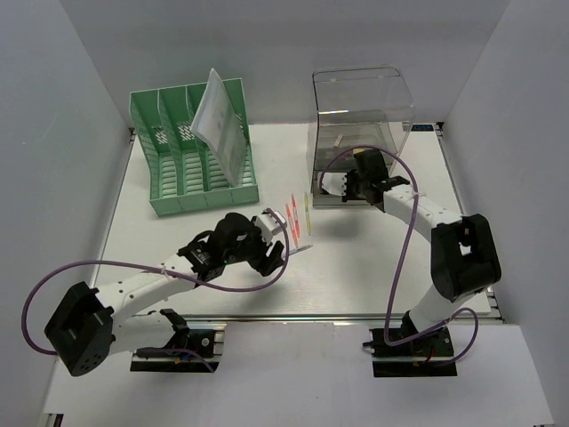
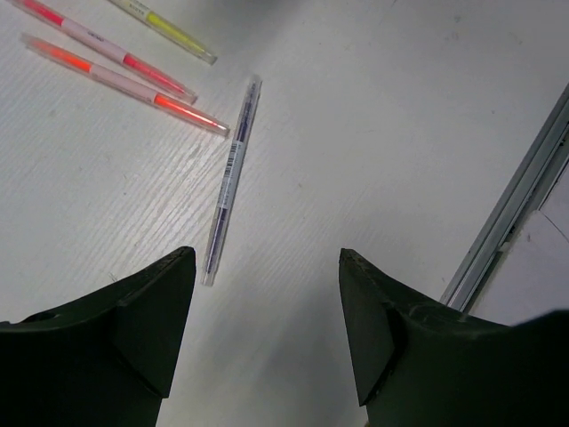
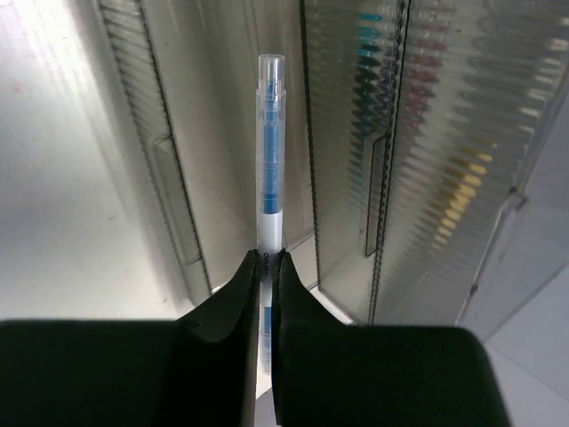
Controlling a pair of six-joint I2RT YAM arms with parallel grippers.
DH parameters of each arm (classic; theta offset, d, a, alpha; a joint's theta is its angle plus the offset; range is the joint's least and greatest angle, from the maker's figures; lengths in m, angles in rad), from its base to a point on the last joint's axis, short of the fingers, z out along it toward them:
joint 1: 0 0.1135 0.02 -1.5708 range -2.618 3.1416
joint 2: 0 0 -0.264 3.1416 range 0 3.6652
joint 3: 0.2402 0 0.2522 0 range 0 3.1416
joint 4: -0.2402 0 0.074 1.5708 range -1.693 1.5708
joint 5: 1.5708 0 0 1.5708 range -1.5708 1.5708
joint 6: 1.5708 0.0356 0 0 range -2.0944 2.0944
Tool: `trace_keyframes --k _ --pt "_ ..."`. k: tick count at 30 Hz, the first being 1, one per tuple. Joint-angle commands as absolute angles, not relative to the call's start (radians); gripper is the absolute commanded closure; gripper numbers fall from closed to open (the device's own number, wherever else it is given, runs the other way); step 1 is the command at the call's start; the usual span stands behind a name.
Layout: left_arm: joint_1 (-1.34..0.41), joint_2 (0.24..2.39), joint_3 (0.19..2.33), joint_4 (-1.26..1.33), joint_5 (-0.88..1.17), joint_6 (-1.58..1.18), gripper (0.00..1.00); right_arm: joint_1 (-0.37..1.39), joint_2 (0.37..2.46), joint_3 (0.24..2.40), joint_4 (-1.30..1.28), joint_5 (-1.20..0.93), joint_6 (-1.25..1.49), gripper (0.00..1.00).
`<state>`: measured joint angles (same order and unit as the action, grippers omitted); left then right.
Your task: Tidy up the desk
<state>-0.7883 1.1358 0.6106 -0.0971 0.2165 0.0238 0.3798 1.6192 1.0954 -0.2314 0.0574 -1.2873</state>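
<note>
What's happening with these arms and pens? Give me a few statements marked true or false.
1. The right gripper is shut on a blue pen. True.
2. The left gripper holds the purple pen. False: its jaws stand open above the pen, which lies on the desk.
3. The blue pen points toward the clear drawer box. True.
4. The green rack is empty. False: papers stand tilted in it.
</note>
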Motion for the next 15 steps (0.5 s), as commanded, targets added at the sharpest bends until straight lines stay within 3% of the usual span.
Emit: trace_keyframes --k 1,7,9,10,15 --pt "-0.799 1.129 0.629 -0.077 0.195 0.012 0.24 0.367 1.649 1.163 -0.152 0.064 -1.342 1.00" --pt "-0.828 1.146 0.634 -0.077 0.155 -0.018 0.24 0.365 1.718 1.189 -0.110 0.078 -1.350 0.94" --pt "-0.839 1.157 0.638 -0.080 0.147 -0.021 0.24 0.365 1.736 1.192 -0.121 0.081 -1.347 0.74" --pt "-0.839 1.161 0.640 -0.078 0.134 -0.023 0.24 0.364 1.738 1.189 -0.126 0.081 -1.341 0.69" --pt "-0.857 1.192 0.660 -0.092 0.091 -0.031 0.25 0.357 1.698 1.161 -0.132 0.049 -1.310 0.68"
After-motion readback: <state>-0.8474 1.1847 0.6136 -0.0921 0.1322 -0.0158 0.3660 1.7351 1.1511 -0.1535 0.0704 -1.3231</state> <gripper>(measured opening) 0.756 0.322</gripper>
